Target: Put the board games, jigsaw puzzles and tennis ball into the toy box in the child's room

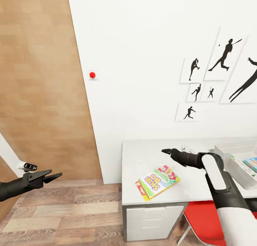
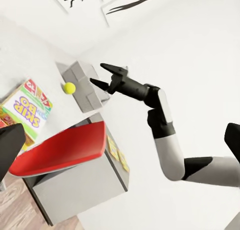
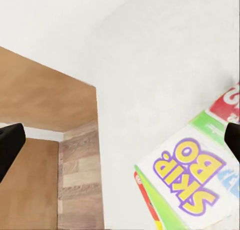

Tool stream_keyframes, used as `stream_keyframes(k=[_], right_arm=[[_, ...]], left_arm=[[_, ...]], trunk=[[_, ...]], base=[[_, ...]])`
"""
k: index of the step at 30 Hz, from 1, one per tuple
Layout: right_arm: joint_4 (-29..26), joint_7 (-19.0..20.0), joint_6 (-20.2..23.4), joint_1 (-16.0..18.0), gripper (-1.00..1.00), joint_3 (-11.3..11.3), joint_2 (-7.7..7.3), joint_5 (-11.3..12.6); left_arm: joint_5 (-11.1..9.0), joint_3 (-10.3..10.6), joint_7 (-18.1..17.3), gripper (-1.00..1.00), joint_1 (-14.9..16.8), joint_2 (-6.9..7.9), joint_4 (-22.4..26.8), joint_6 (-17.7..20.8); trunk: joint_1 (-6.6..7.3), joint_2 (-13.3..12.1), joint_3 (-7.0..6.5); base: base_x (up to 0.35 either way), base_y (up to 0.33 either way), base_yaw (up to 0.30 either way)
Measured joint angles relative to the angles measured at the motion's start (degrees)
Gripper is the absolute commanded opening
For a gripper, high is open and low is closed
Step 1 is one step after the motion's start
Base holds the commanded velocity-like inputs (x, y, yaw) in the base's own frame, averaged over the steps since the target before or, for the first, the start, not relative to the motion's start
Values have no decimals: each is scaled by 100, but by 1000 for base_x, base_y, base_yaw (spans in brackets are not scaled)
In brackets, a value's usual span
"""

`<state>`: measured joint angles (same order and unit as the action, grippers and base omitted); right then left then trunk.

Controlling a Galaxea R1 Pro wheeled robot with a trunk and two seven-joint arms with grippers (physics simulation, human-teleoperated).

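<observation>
1. Right end effector (image 1: 165, 151): black, two-fingered, held above the pale grey-white tabletop (image 1: 142, 156). Its fingers are parted and nothing sits between them; the spread shows more plainly in the left wrist view (image 2: 102, 74).
2. Left end effector (image 1: 53, 175): black, held out over the wood-plank floor (image 1: 71, 210), well clear of the tabletop's left edge. Fingers parted, nothing held.
3. Flat rectangular board game box with yellow, green and red print and purple-outlined lettering (image 1: 157, 182): lies flat on the tabletop near its front edge, just below and left of the right end effector, not touching it. Seen also in the right wrist view (image 3: 192, 180).
4. Shallow translucent pale grey plastic toy box (image 1: 228, 151): stands at the right end of the tabletop. Printed flat items lie inside; which ones cannot be told, as the frame edge cuts them off.
5. Small yellow-green tennis ball (image 2: 69, 87): on the tabletop just beside the toy box, per the left wrist view.
6. Red chair seat (image 1: 205, 221): tucked under the tabletop's front right, beside white drawers (image 1: 153, 221).
7. Black baseball-player silhouette pictures (image 1: 214, 78): on the white wall above the tabletop.
</observation>
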<state>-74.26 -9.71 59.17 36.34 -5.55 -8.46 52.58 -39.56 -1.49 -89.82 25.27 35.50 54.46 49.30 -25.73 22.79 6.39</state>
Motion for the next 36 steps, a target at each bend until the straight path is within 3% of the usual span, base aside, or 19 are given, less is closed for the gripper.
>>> stream_keyframes(k=[4, 7, 10, 18, 21, 24, 28, 36], right_arm=[[922, -1256, 12, 649, 100, 252, 73, -22], [1416, -1889, 48, 900, 100, 307, 128, -3], [1840, -2239, 34, 1040, 100, 342, 206, -9], [2101, -2428, 12, 1100, 100, 443, 303, -47], [2120, -2454, 0, 1104, 100, 652, 314, -59], [2141, -2468, -87, 1105, 100, 999, 324, -66], [2157, -2472, -303, 1109, 100, 1224, 344, -69], [2348, -2468, -473, 1114, 100, 1333, 333, -72]], left_arm=[[-8, -1, 0, 100, 5, 1, -63, 8], [1, 2, 16, 100, 7, -1, -108, 8], [10, 4, 125, 100, 8, -1, -130, 10], [16, -13, 849, 100, 8, -1, -138, 16], [19, -27, 1219, 100, 8, -6, -138, 25], [19, -30, 1733, 100, 15, -17, -138, 56], [13, -28, 2170, 100, 35, -59, -138, 85], [11, -25, 2494, 100, 59, -110, -137, 88]], trunk=[[0, 0, 0], [-1, -1, 0], [-1, 0, 0], [-2, 0, 0], [-2, 0, 0], [-2, 0, 0], [-2, 0, 0], [-2, 0, 0]], base=[[268, -62, 0], [178, -85, 0], [115, -165, 0], [45, -109, 0], [6, -14, 0], [2, -6, 0], [1, -2, 0], [0, 0, 0]])
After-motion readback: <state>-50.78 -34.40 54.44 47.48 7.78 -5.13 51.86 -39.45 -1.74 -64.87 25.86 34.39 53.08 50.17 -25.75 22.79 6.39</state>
